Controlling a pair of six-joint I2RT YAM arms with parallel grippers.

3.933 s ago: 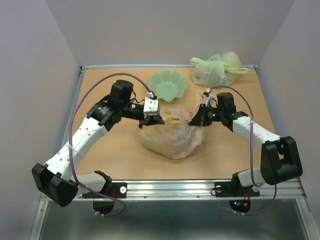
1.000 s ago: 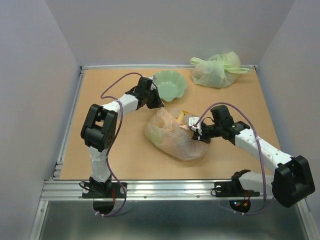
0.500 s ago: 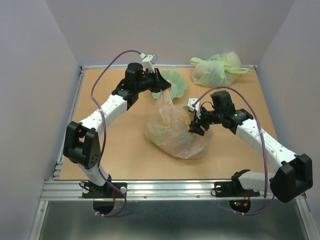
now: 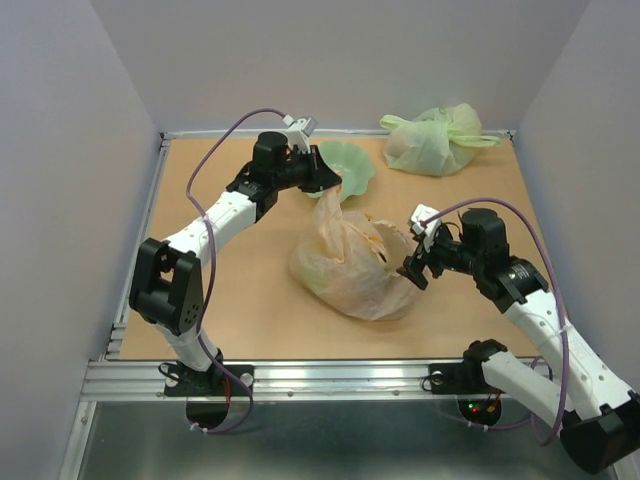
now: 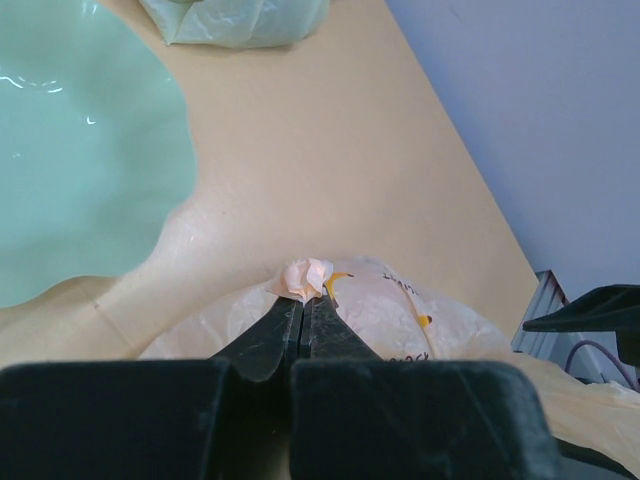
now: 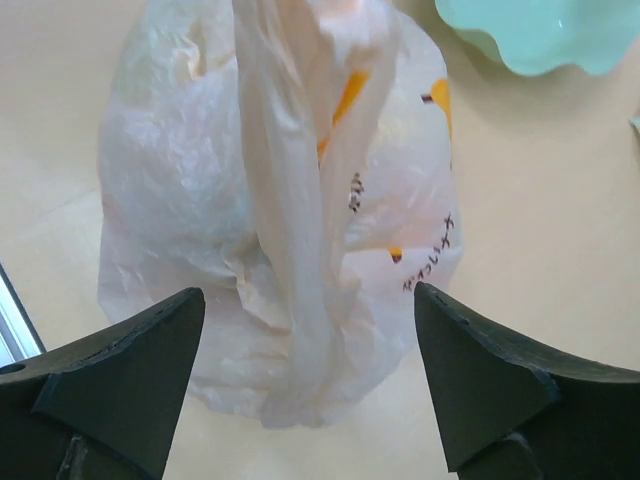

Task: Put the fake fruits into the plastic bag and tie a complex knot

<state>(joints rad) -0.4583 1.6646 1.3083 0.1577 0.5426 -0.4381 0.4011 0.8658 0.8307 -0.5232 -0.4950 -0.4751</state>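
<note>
Fake fruits are judged bagged, the plastic bag [image 4: 350,265] at tabletop centre is held up by a handle pinched in the left gripper [image 4: 333,183], the right gripper [image 4: 415,272] is spread empty beside it, knot not yet tied

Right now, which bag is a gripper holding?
The whitish bag in the middle; the left gripper pinches it. The green bag lies alone at the back.

Pale lilac-grey walls [image 4: 350,60] enclose a tan tabletop [image 4: 250,320] edged by a metal rail [image 4: 350,375].
</note>
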